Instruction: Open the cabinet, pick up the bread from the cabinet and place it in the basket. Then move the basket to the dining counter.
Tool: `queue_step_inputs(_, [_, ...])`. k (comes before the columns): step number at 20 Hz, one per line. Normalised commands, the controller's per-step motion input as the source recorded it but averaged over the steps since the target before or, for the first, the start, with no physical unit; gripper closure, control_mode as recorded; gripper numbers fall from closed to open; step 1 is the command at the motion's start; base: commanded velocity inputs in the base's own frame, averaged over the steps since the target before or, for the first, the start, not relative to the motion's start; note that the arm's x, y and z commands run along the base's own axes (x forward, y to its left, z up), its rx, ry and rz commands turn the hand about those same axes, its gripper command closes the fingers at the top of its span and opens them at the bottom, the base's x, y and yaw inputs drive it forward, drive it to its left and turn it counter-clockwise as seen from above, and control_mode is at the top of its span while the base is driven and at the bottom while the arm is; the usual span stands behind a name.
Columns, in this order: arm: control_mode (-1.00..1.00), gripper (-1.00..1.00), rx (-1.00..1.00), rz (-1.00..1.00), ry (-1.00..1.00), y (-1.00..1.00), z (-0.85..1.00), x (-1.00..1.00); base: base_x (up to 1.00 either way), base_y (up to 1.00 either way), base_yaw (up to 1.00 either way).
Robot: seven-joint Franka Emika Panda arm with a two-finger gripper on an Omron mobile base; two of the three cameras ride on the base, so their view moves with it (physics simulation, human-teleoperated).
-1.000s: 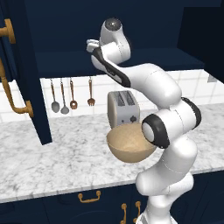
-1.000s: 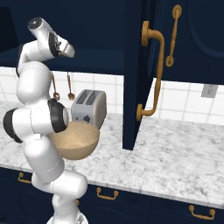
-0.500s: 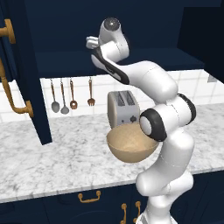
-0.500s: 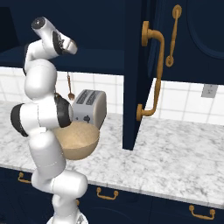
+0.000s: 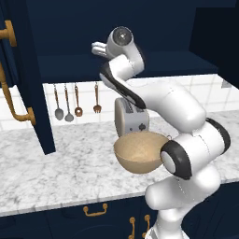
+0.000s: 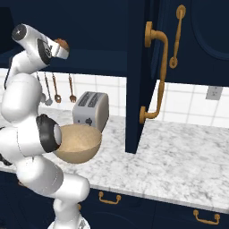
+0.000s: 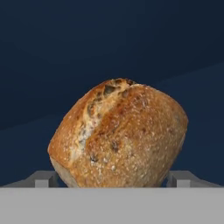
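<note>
**Roll Clamped at the Cabinet Shelf, Basket Waiting Below**

From the left base view, you see the arm reaching up into the open cabinet, its gripper at the front edge of the shelf. The basket sits on the counter just in front of the toaster, near the counter's front edge.

From the right base view, the bread shows as a small brown lump at the end of the hand, at the shelf's front edge and well above the basket; the cabinet door hangs open to the right.

In the hand view, the fingers flank the roll low on both sides and look closed on it (contact itself is hidden). The grip sits low on a rounded crust: swing down quickly and the roll could twist out, missing the basket and landing on the counter.
</note>
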Motion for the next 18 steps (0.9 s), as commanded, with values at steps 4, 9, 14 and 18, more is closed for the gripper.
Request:
queue_step_inputs(4, [-1.0, 1.0, 0.0, 0.04, 0.0, -0.35, 0.01, -1.0, 0.0, 0.0, 0.0])
queue_step_inputs(9, [-1.0, 1.0, 0.0, 0.04, 0.0, -0.38, 0.12, -1.0, 0.0, 0.0, 0.0])
queue_step_inputs(14, [-1.0, 1.0, 0.0, 0.05, 0.02, -0.27, 0.32, -1.0, 0.0, 0.0, 0.0])
queue_step_inputs(18, [-1.0, 1.0, -0.04, 0.09, 0.18, -0.19, 0.26, -1.0, 0.0, 0.0, 0.0])
